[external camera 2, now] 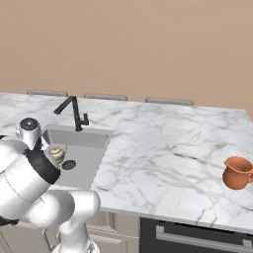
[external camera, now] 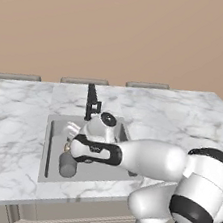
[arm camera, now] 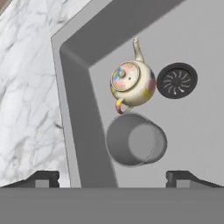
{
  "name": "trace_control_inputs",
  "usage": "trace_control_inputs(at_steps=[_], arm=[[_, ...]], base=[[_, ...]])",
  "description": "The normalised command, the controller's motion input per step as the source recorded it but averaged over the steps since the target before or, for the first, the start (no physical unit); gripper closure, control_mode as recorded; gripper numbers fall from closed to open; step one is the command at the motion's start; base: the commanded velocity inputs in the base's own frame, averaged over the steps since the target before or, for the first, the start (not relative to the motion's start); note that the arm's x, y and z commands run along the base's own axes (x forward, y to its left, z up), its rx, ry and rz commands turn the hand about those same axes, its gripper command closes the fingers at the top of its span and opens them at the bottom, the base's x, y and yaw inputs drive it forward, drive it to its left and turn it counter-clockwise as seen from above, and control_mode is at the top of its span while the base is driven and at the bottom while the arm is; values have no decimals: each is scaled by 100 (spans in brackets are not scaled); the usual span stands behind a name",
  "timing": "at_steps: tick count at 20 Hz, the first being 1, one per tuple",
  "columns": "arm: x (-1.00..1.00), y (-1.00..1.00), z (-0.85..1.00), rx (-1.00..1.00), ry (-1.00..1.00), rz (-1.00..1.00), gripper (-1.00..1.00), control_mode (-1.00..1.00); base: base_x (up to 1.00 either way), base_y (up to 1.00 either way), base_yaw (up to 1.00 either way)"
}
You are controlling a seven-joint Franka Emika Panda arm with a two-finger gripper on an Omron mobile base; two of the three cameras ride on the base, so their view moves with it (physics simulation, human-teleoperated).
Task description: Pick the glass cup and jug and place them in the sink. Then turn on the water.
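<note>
Nearest the hand camera, the two dark finger tips (arm camera: 43, 178) are seen at the lower corners of the hand view, spread widely apart, with nothing gripped between them; the gripper (arm camera: 113, 180) is therefore fully open and empty. Directly ahead of the gripper, between the lines of the two tips but clear of both, the glass cup (arm camera: 135, 140) is seen on the floor of the sink (arm camera: 78, 109), its open mouth turned toward the camera. Whether the cup stands upright or leans slightly cannot be determined. Just beyond the cup, and touching or nearly touching it, a small cream-coloured teapot (arm camera: 131, 83) with a lid, spout and curved handle is located. A round black drain (arm camera: 177, 80) is set just beside the teapot, further from the gripper than the cup. To the left of the gripper in the hand view, the sink wall is bordered by the white marble counter (arm camera: 26, 87). In the left base view, the arm (external camera: 147, 159) is extended over the basin, and the cup is seen as a dark grey cylinder below the hand, near the front of the sink. A black tap (external camera: 91, 101) is mounted at the far rim, beyond the gripper; no stream is seen beneath it. In the right base view, the jug (external camera 2: 237, 173) is seen upright on the counter, well apart from the gripper and the sink, far to the right, near the counter's front edge.
</note>
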Motion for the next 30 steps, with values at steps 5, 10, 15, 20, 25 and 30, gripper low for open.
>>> trace_control_inputs(at_steps=[5, 10, 15, 20, 25, 30], arm=[[-3, -20, 100, 6, 2, -1, -100, -100], [-22, -3, 100, 0, -2, 6, -100, -100], [-31, -18, 95, 0, -1, 4, -100, -100], [-46, -62, 70, -11, -13, 0, -100, -100], [-50, -85, 51, -18, -10, 0, -100, -100], [-42, -98, 31, -15, -3, 0, -100, -100]], base=[[0, 0, 0], [0, 0, 0], [0, 0, 0], [0, 0, 0], [0, 0, 0], [0, 0, 0]])
